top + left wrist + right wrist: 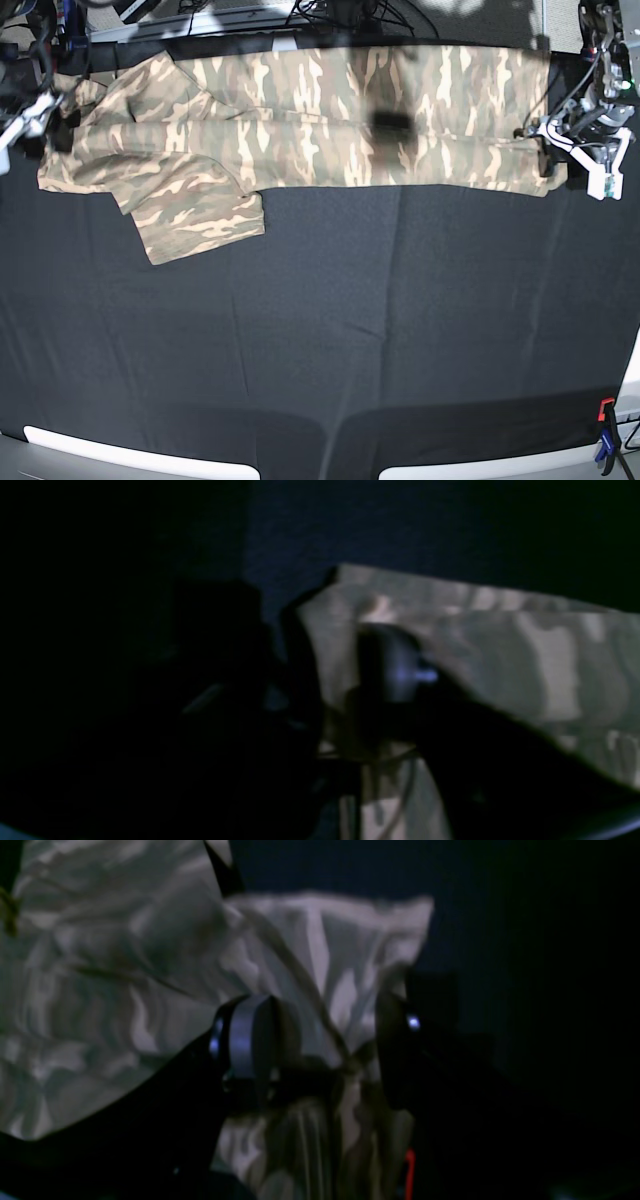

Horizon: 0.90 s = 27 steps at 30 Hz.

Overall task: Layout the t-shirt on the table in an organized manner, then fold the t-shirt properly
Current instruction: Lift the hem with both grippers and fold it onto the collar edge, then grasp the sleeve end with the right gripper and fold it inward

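In the base view I start at the upper left of the frame, where my right gripper [48,125] stands at the shoulder end of the t-shirt [320,110]. In its wrist view the two fingers [245,1040] are apart with a fold of cloth between them but not pinched, so I judge this gripper is spread and carries nothing. The t-shirt lies along the top edge of the table [320,340], folded lengthwise into a long band. One sleeve sticks out toward the lower left, below the band. The long axis of the shirt runs across the frame, with the collar end at the left and the hem at the right. I think it is stretched this way because each arm worked one end, which keeps the band flat. At the upper right, my left gripper [548,150] is at the hem corner. Its wrist view is dark and blurred; the jaws seem parted over the cloth edge, with no grip that I can see.
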Tool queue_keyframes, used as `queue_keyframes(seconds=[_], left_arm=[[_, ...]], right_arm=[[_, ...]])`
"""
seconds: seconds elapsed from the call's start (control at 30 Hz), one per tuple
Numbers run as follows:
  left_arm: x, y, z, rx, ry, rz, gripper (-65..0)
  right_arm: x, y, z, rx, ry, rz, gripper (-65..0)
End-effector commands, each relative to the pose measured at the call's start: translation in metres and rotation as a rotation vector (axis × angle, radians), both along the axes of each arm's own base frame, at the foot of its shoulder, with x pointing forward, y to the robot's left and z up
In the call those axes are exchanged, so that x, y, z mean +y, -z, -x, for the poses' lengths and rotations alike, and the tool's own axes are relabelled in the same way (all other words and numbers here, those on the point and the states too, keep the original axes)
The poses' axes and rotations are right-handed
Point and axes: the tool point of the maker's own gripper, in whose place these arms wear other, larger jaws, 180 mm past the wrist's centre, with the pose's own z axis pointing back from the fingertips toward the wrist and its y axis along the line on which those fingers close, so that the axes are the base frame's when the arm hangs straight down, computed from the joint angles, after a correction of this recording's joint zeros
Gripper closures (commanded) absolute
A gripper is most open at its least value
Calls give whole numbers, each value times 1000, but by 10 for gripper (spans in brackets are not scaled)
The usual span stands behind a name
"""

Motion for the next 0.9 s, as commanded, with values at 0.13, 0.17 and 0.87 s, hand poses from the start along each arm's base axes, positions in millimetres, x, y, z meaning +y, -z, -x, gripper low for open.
queue_keyframes(seconds=[0.13, 0.17, 0.87], left_arm=[[1, -29, -18, -98, 20, -31, -357], [0, -36, -21, -122, 25, -34, -357], [-16, -76, -35, -242, 66, -39, -357]], right_arm=[[-4, -54, -47, -152, -46, -11, -317], [0, -61, -56, -182, -57, -23, -317], [129, 26, -193, 117, -354, 12, -317]])
